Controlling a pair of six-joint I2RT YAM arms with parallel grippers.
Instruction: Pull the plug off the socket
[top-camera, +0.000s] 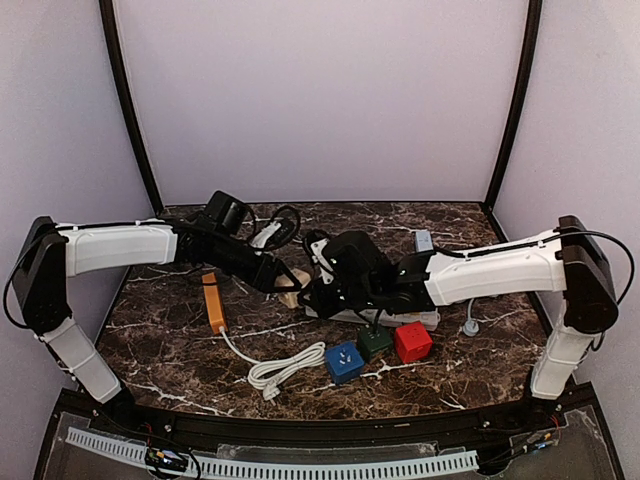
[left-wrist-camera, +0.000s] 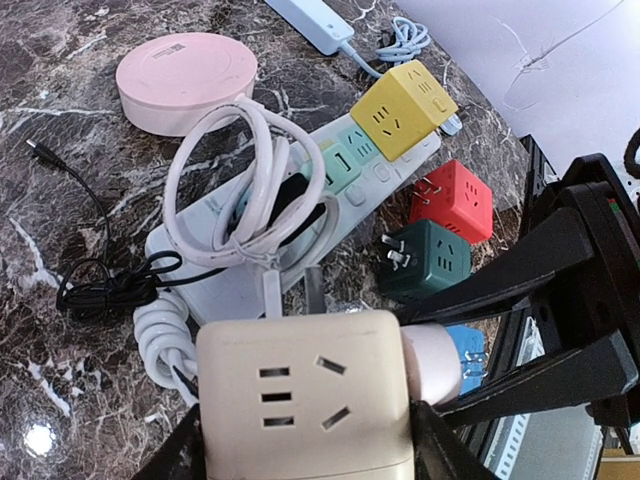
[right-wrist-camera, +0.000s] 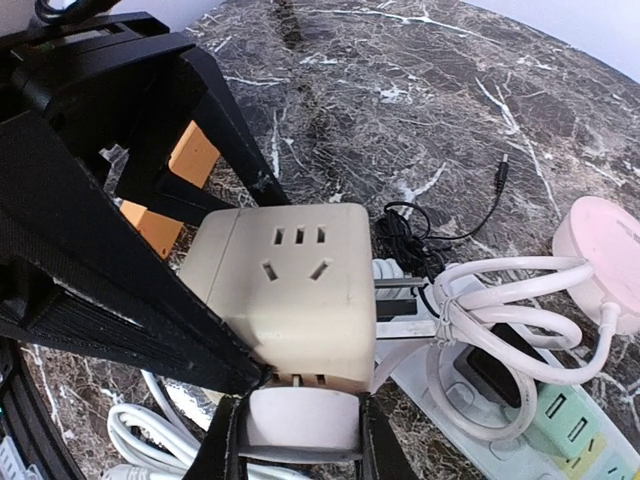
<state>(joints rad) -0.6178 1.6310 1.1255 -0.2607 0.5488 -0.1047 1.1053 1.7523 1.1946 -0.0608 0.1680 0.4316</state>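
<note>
A beige cube socket hangs above the table, and my left gripper is shut on it across two opposite faces. A pale pink round plug sits partly out of one side face of the cube, a prong showing in the small gap. My right gripper is shut on this plug, one finger on each side. In the top view both grippers meet at the socket in the middle of the table, the left gripper coming from the left and the right gripper from the right.
Under the grippers lies a white power strip with a yellow cube plugged in and a bundled white cable on it. A pink disc, red, green and blue cubes, an orange strip and a coiled white cord lie around.
</note>
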